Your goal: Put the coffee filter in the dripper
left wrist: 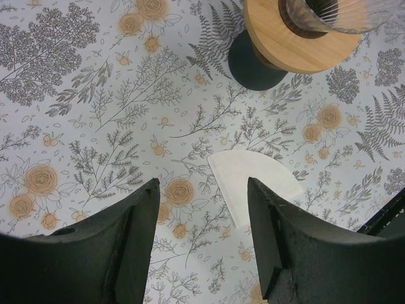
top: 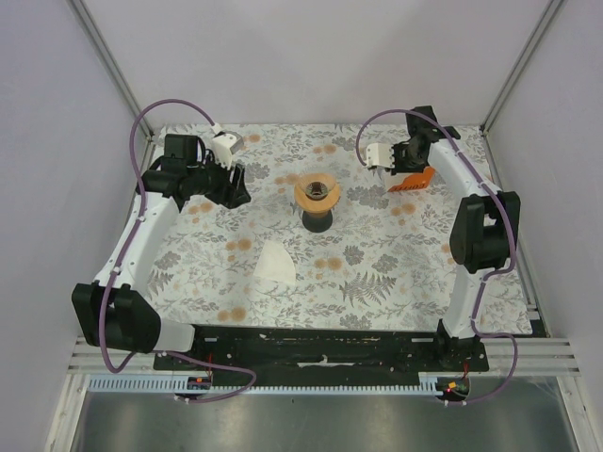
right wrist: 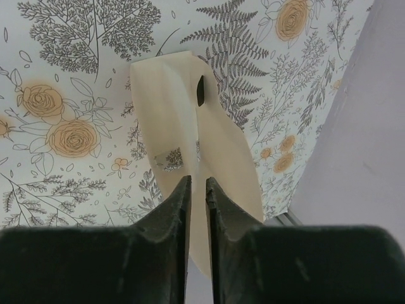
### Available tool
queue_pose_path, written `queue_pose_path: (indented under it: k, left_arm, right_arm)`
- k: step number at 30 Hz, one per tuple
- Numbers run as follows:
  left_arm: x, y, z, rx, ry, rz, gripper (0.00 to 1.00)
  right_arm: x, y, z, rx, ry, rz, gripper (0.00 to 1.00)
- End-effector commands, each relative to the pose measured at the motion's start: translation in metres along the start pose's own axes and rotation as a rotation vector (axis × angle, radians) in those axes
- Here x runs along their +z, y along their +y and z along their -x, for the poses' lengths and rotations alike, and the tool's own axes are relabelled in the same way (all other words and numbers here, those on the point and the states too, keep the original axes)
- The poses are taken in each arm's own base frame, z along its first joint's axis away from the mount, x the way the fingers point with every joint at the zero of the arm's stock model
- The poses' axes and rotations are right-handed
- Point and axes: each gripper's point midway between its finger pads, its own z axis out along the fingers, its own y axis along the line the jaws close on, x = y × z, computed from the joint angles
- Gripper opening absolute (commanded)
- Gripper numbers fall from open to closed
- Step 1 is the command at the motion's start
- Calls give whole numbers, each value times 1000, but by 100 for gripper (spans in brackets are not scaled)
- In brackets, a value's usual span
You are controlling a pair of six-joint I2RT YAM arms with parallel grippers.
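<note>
The coffee filter [top: 275, 261] lies flat on the floral cloth, white and fan-shaped, in front of the dripper. The dripper [top: 317, 191], an orange-brown funnel with a dark centre, stands on a dark cup [top: 317, 221] mid-table. My left gripper [top: 233, 185] hangs open and empty left of the dripper. In the left wrist view it [left wrist: 202, 183] is above the cloth, with the filter [left wrist: 250, 177] just beyond its right finger and the dripper [left wrist: 297, 44] at top right. My right gripper [top: 400, 166] is shut on the cream flap [right wrist: 190, 120] of the orange-and-white box [top: 412, 181].
The floral cloth [top: 377, 273] covers the table, with grey walls close on the left, the back and the right. The right arm's elbow [top: 482, 231] stands over the right side. The back wall and table edge [right wrist: 354, 158] lie just beyond the right gripper [right wrist: 197, 180].
</note>
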Motion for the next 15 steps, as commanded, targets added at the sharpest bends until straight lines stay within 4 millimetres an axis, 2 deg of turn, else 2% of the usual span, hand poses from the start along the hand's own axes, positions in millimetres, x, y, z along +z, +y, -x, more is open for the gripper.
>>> queue_pose_path:
  k: [1, 7, 10, 14, 15]
  left_arm:
    - [-3, 3, 9, 46, -42, 2, 64]
    - [-2, 2, 8, 44, -39, -7, 64]
    - [1, 1, 4, 41, -28, -15, 64]
    - [8, 1, -6, 21, -1, -33, 64]
    - [11, 0, -10, 7, 9, -43, 64]
  right_arm:
    - [-3, -12, -1, 14, -3, -54, 26]
    - [-9, -14, 0, 16, -3, -68, 36]
    - [-21, -24, 7, 29, -27, -111, 42]
    - [-64, -55, 35, 76, -160, -261, 56]
    - [-77, -65, 43, 95, -204, -312, 65]
